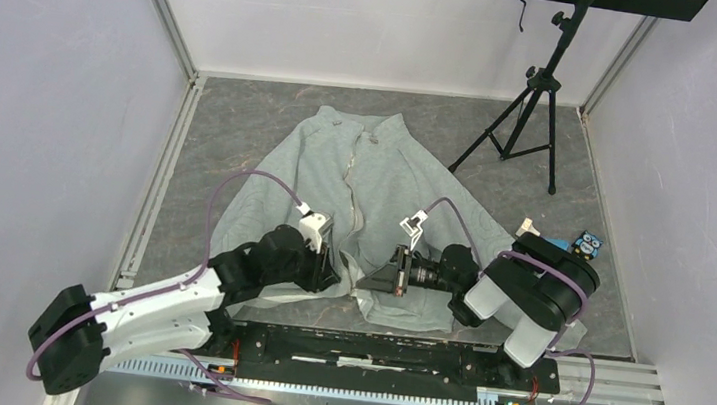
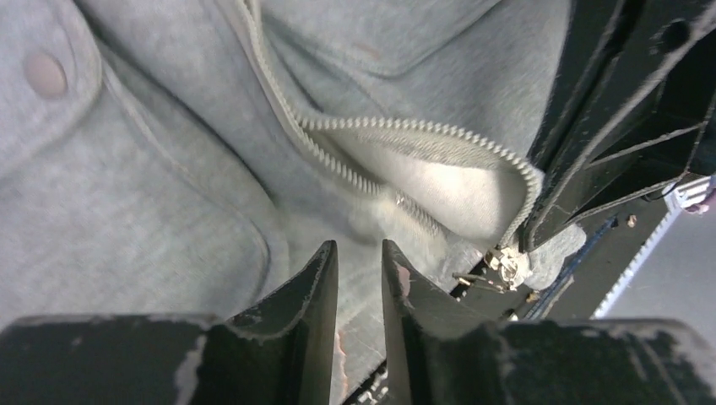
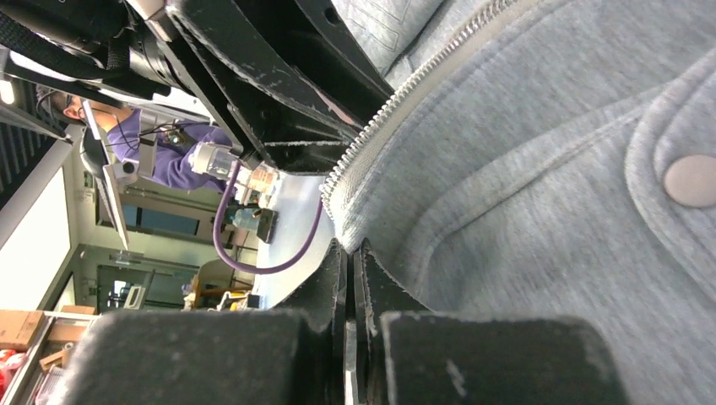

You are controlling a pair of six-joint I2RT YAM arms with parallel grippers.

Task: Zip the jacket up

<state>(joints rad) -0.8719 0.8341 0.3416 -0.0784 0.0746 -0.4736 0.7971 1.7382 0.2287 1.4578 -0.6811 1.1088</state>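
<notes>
The jacket [image 1: 387,175] lies flat on the grey table [image 1: 242,120], front up, with its collar at the far side and its hem at the near edge by the arm bases. Its pale zipper [image 1: 354,202] runs down the middle. At the hem the two rows of teeth [image 2: 405,125] part, showing the lighter lining between them.

Both arms reach in to the bottom of the zipper. The left gripper [image 2: 359,249] hovers over the fabric just beside the teeth, its fingers [image 2: 317,278] a narrow gap apart with nothing seen clamped between them. The right gripper [image 3: 350,246] is pressed closed, pinching the hem edge of the jacket at the zipper's lower end, where a small metal end piece [image 2: 507,266] shows.

The only containers are the two front pockets. One pocket [image 2: 127,236] sits left of the teeth in the left wrist view, its flap held down by a snap [image 2: 44,74]. The other flap has a matching snap [image 3: 692,180] in the right wrist view. With both flaps down, whether anything is inside cannot be told.

A black tripod [image 1: 535,111] stands on the far right of the table, and a small blue object [image 1: 586,245] lies by the jacket's right sleeve.
</notes>
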